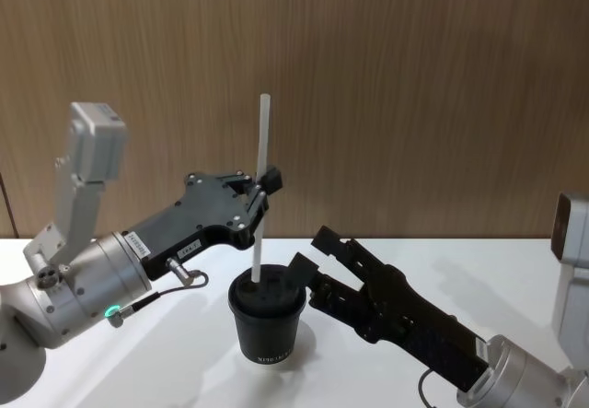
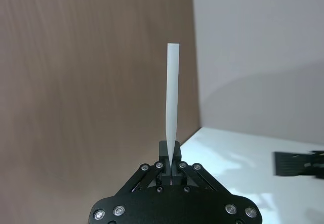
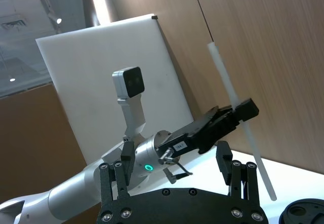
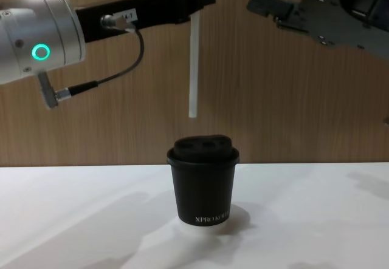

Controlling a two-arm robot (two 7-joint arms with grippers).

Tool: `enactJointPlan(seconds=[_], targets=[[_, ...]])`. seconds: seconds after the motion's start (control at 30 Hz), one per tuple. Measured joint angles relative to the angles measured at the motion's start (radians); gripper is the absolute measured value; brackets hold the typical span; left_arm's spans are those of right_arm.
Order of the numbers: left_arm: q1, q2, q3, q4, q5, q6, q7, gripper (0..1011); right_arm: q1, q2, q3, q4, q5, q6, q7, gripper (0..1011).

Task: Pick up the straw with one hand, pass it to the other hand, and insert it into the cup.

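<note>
While pinched tight on white straw (image 1: 263,145), holding it upright just above black lidded paper cup (image 4: 203,190), lower end clear of it: left gripper (image 1: 262,193). Spread wide, empty, raised right of cup: right gripper (image 1: 311,253).

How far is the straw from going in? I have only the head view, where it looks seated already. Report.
Observer: Not seated. In the chest view the straw ends in air above the lid of the cup, with a clear gap between.
Operator: Check the grip.
Observer: Left wrist view: the left pincer is shut on the straw, which stands straight out from it.
Operator: Give the right pincer's height.
Observer: Chest view: the right pincer hangs well above the lid, apart from cup and straw.
</note>
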Motion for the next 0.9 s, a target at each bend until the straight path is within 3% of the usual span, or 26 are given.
enactJointPlan(seconds=[0.37, 0.9], targets=[[-0.015, -0.01, 0.024, 0.011, 0.148, 0.005, 0.121, 5, 0.0, 0.0, 0.0, 0.0, 0.0, 0.0, 0.0, 1001], [-0.021, -0.039, 0.035, 0.044, 0.215, -0.005, 0.16, 4, 0.0, 0.0, 0.0, 0.0, 0.0, 0.0, 0.0, 1001]])
